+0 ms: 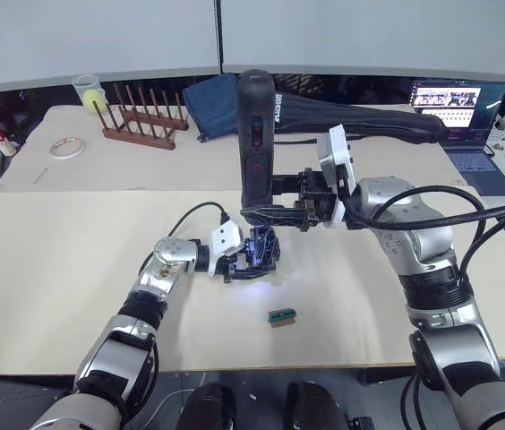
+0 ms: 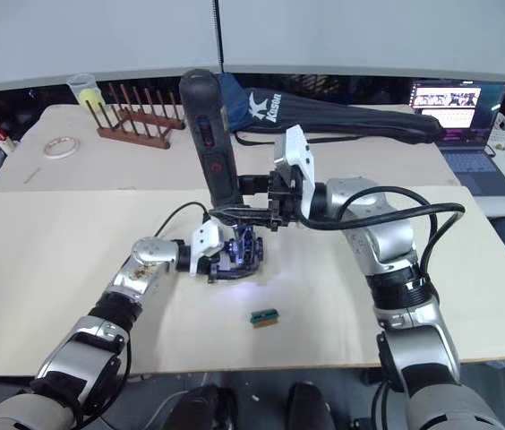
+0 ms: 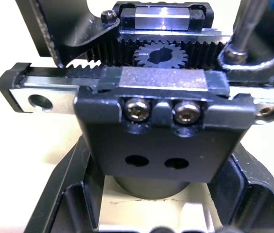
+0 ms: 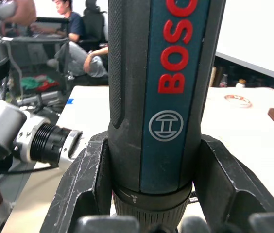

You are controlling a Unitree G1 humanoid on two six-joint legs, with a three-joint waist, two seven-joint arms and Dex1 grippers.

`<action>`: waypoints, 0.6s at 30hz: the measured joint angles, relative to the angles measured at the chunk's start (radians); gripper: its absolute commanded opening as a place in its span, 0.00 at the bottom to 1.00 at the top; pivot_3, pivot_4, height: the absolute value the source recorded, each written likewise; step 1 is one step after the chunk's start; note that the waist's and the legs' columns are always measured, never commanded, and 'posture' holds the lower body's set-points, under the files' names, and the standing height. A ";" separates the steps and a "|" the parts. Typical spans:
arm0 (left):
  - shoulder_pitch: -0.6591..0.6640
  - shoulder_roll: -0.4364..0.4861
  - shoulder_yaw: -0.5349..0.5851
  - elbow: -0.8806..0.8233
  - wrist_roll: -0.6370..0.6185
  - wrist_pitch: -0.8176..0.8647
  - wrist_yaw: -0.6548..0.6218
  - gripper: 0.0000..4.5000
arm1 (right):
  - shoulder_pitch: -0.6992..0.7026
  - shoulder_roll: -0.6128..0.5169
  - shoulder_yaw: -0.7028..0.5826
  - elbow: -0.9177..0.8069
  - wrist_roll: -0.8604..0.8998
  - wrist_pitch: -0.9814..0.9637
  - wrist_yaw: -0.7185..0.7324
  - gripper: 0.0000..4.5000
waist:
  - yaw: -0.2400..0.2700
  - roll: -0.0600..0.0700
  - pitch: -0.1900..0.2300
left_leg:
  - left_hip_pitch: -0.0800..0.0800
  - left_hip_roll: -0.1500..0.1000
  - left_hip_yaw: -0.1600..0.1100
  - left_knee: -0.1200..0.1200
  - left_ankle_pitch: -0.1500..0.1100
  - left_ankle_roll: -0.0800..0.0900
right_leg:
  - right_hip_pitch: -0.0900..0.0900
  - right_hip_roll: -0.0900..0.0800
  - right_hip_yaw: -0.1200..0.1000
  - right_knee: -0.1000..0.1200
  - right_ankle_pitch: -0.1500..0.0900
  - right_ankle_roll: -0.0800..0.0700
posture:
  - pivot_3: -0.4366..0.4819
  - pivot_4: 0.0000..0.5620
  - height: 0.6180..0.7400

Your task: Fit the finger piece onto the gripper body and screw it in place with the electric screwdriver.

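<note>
The gripper body [image 1: 257,253] sat on the table [image 1: 55,269], clamped in my left gripper [image 1: 235,260]. Directly above it I held the electric screwdriver [image 1: 255,143] upright, my right gripper [image 1: 293,210] closed around its lower barrel. A small green-and-brown block [image 1: 281,316] lay just in front of the body; a wooden rack [image 1: 142,121] and black bag [image 1: 360,116] stood well behind.

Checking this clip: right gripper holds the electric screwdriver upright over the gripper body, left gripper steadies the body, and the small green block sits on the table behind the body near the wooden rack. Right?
One slip: the small green block lies in front of the gripper body, toward the robot, not by the wooden rack, as the left eye view shows. The right gripper does hold the electric screwdriver upright, and the left gripper holds the body.
</note>
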 measured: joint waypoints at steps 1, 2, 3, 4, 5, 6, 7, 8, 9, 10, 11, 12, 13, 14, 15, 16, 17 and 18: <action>0.000 0.001 0.000 -0.002 0.001 -0.001 0.000 0.52 | 0.000 0.000 -0.003 -0.003 0.006 0.007 -0.006 0.43 | 0.000 0.000 0.000 | -0.001 0.000 0.000 0.000 0.000 0.000 | -0.001 0.000 0.000 0.000 0.000 0.000 | 0.48 0.27 1.00; 0.000 0.001 0.000 -0.003 0.001 -0.003 0.000 0.52 | 0.000 0.001 -0.011 -0.010 0.015 0.016 -0.014 0.43 | 0.000 0.000 0.000 | -0.002 0.000 0.000 0.000 0.000 0.000 | -0.001 0.000 0.000 0.000 0.000 0.000 | 0.48 0.27 1.00; 0.000 0.001 0.000 -0.004 0.002 -0.004 0.000 0.52 | -0.001 0.005 -0.025 -0.023 0.020 0.020 -0.021 0.43 | 0.000 0.000 0.000 | -0.002 0.000 0.000 0.000 0.000 0.000 | -0.002 0.000 0.000 0.000 0.000 0.000 | 0.48 0.27 1.00; 0.000 0.001 0.000 -0.004 0.002 -0.005 0.000 0.52 | -0.006 0.010 -0.038 -0.038 0.034 0.023 -0.029 0.43 | 0.001 0.000 0.000 | -0.002 0.000 0.000 0.000 0.000 0.000 | -0.002 0.000 0.000 0.000 0.000 0.000 | 0.48 0.27 1.00; 0.000 0.001 0.000 -0.005 0.005 -0.006 0.000 0.52 | -0.013 0.016 -0.052 -0.052 0.051 0.023 -0.036 0.43 | 0.001 0.000 0.000 | -0.002 0.000 0.001 0.000 0.000 0.000 | -0.002 0.000 0.000 0.000 0.000 0.000 | 0.48 0.27 1.00; 0.000 0.000 0.000 -0.005 0.006 -0.007 0.001 0.52 | -0.021 0.021 -0.066 -0.070 0.061 0.023 -0.038 0.43 | 0.001 0.000 0.000 | -0.002 0.000 0.001 0.000 0.000 0.000 | -0.002 0.000 0.000 0.000 0.000 0.000 | 0.48 0.27 1.00; 0.000 0.000 0.000 -0.005 0.008 -0.007 0.001 0.52 | -0.028 0.023 -0.073 -0.085 0.071 0.023 -0.039 0.43 | 0.001 0.000 0.000 | -0.002 0.000 0.000 0.000 0.000 0.000 | -0.002 0.000 0.000 0.000 0.000 0.000 | 0.48 0.27 1.00; 0.001 0.000 0.000 -0.005 0.009 -0.007 0.002 0.52 | -0.029 0.028 -0.078 -0.101 0.080 0.021 -0.039 0.43 | 0.000 0.000 0.000 | -0.002 0.000 0.000 0.000 0.000 0.000 | -0.001 0.000 0.000 0.000 0.000 0.000 | 0.48 0.27 1.00; 0.001 0.000 0.000 -0.006 0.009 -0.007 0.002 0.52 | -0.029 0.029 -0.078 -0.103 0.081 0.021 -0.039 0.43 | 0.000 0.000 0.000 | -0.002 0.000 0.000 0.000 0.000 0.000 | -0.001 0.000 0.000 0.000 0.000 0.000 | 0.48 0.27 1.00; 0.001 0.000 0.000 -0.006 0.009 -0.007 0.003 0.52 | -0.029 0.034 -0.078 -0.109 0.086 0.021 -0.038 0.43 | 0.000 0.000 0.000 | -0.002 0.000 0.000 0.000 0.000 0.000 | -0.001 0.000 0.000 0.000 0.000 0.000 | 0.48 0.27 1.00; 0.001 0.000 0.000 -0.007 0.009 -0.007 0.004 0.52 | -0.028 0.036 -0.078 -0.109 0.086 0.017 -0.040 0.43 | 0.000 0.000 0.000 | -0.002 0.000 0.000 0.000 0.000 0.000 | -0.001 0.000 0.000 0.000 0.000 0.000 | 0.48 0.27 1.00; 0.001 0.000 0.000 -0.007 0.009 -0.006 0.004 0.52 | -0.028 0.037 -0.078 -0.110 0.086 0.017 -0.040 0.43 | 0.000 0.000 0.000 | -0.002 0.000 0.000 0.000 0.000 0.000 | -0.001 0.000 0.000 0.000 0.000 0.000 | 0.48 0.27 1.00; 0.001 0.000 0.000 -0.010 0.009 -0.001 0.005 0.63 | -0.028 0.037 -0.078 -0.114 0.091 0.018 -0.039 0.43 | 0.000 0.000 0.000 | -0.002 0.000 0.000 0.000 0.000 0.000 | -0.001 0.000 0.000 0.000 0.000 0.000 | 0.48 0.27 1.00; 0.001 0.001 0.001 -0.011 0.009 0.003 0.004 0.75 | -0.028 0.037 -0.078 -0.119 0.095 0.019 -0.038 0.43 | 0.000 0.000 0.000 | -0.002 0.000 0.000 0.000 0.000 0.000 | -0.001 0.000 0.000 0.000 0.000 0.000 | 0.48 0.27 1.00; 0.001 0.007 0.001 -0.012 0.014 0.007 0.008 0.83 | -0.028 0.036 -0.078 -0.129 0.103 0.025 -0.036 0.43 | 0.000 0.000 0.000 | -0.002 0.000 0.000 0.000 0.000 0.000 | -0.002 0.000 0.000 0.000 0.000 0.000 | 0.48 0.27 1.00; 0.002 0.029 0.002 -0.013 0.013 0.020 0.006 0.92 | -0.028 0.033 -0.080 -0.149 0.136 0.046 -0.033 0.43 | -0.002 -0.001 0.001 | -0.002 0.000 0.000 0.000 0.000 0.000 | -0.003 0.000 0.000 0.000 0.000 0.000 | 0.48 0.27 1.00; 0.002 0.042 0.008 -0.015 0.012 0.025 0.005 0.99 | -0.028 0.028 -0.085 -0.161 0.150 0.059 -0.030 0.43 | -0.003 -0.001 0.001 | -0.004 0.000 0.000 -0.001 0.000 0.000 | -0.004 0.000 0.000 0.000 0.000 0.000 | 0.48 0.27 1.00; 0.002 0.063 0.012 -0.025 0.012 0.029 -0.001 1.00 | -0.028 0.020 -0.092 -0.174 0.177 0.076 -0.024 0.43 | -0.003 -0.001 0.001 | -0.005 0.000 0.000 -0.001 0.000 0.000 | -0.005 0.000 0.000 0.000 0.000 0.000 | 0.48 0.27 1.00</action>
